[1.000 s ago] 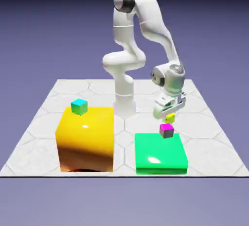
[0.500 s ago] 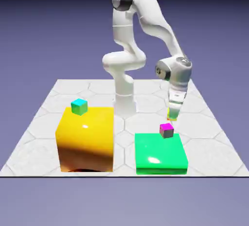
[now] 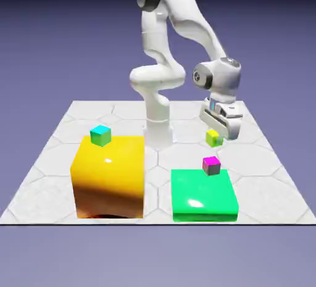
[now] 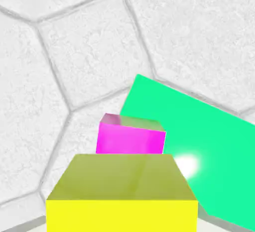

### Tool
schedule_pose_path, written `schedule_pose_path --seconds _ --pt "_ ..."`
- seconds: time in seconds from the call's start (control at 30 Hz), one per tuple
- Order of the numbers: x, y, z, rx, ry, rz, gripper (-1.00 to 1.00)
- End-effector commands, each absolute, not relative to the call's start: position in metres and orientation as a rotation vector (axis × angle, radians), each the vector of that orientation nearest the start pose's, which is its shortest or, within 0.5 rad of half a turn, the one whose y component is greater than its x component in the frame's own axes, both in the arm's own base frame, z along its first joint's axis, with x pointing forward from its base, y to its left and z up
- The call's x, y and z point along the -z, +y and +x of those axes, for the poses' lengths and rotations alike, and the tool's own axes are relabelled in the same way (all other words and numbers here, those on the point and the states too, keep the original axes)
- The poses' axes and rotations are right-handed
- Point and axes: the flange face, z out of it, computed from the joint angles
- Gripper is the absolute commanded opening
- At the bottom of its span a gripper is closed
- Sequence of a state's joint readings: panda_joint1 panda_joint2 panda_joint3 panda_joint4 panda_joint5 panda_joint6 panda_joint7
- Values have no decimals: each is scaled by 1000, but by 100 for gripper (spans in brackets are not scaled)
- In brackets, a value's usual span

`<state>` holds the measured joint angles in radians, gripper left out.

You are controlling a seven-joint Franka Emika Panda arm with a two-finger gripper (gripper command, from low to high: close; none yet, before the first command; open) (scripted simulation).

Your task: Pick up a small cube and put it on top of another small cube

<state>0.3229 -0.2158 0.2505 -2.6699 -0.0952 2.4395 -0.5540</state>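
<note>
Gripper [image 3: 216,133] clamped tight on small yellow-green cube [image 3: 213,137].

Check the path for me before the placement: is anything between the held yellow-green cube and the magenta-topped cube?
Nothing visible. The yellow-green cube hangs in the shut gripper, above and behind the magenta-topped cube on the green block; only open air separates them.

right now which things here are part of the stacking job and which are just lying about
In the job: yellow-green cube held in the end effector; magenta-topped cube.

Lying about: cyan cube, orange block, green block.
</note>
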Motion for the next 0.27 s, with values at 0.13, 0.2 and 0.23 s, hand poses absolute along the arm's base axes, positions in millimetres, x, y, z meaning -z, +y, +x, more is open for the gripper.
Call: schedule_pose_path --seconds 0.13,0.2,0.23 --pt "-248 213 344 -34 -1831 -2689 -100" --pt "-248 213 344 -34 -1831 -2689 100" --pt "-262 214 345 -34 -1831 -2692 100"
